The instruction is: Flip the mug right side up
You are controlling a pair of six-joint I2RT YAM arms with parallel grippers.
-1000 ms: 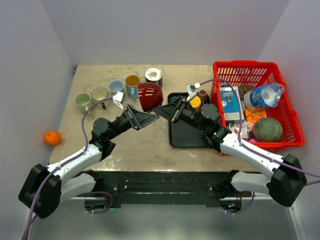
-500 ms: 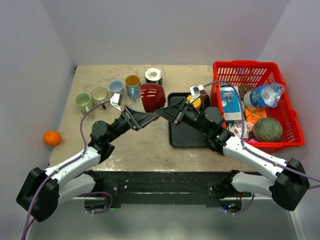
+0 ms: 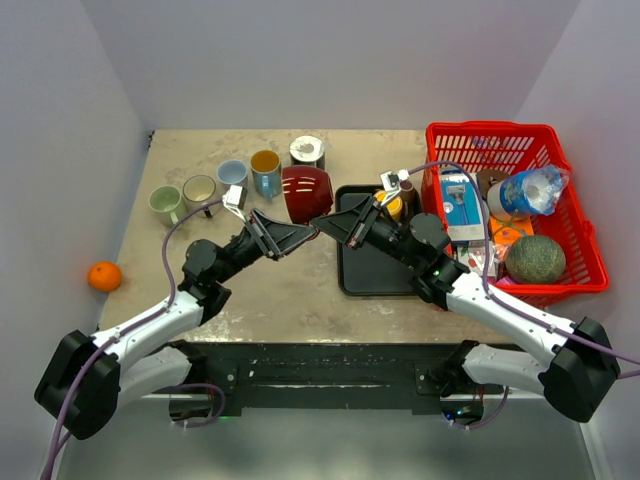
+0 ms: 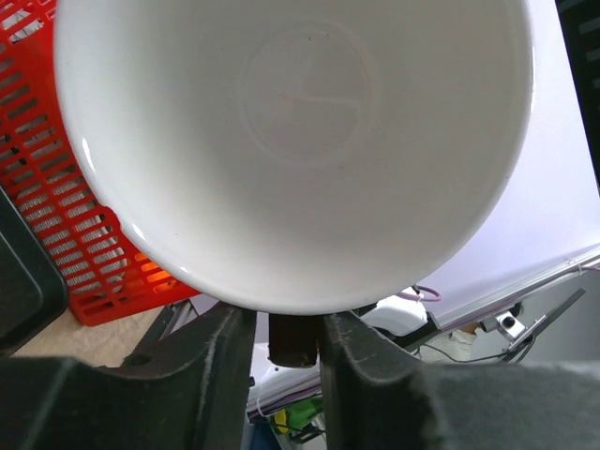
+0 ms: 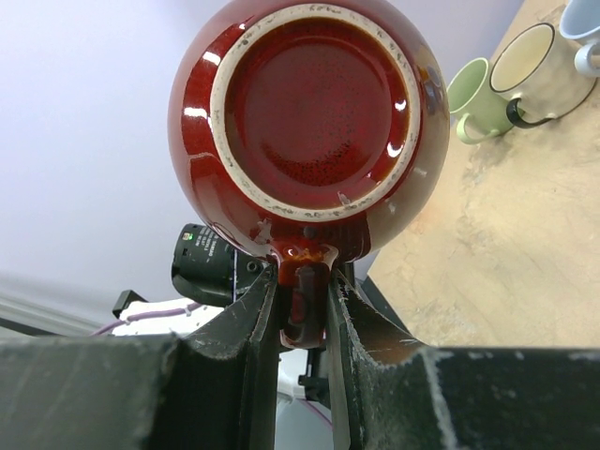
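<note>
Mug (image 3: 305, 192): red, white inside, held on its side between both arms, over the table (image 3: 290, 290) just beside the black tray (image 3: 365, 275).
Right gripper (image 5: 302, 286): clamped on the handle (image 5: 302, 314), with the mug's base facing its camera.
Left gripper (image 4: 292, 333): fingers flank the same handle (mouth toward its camera) — gripping or not, cannot tell.

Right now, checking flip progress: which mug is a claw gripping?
The dark red mug, on its side, its handle in the right claw; the green mug and cream mug stand free on the table.
</note>
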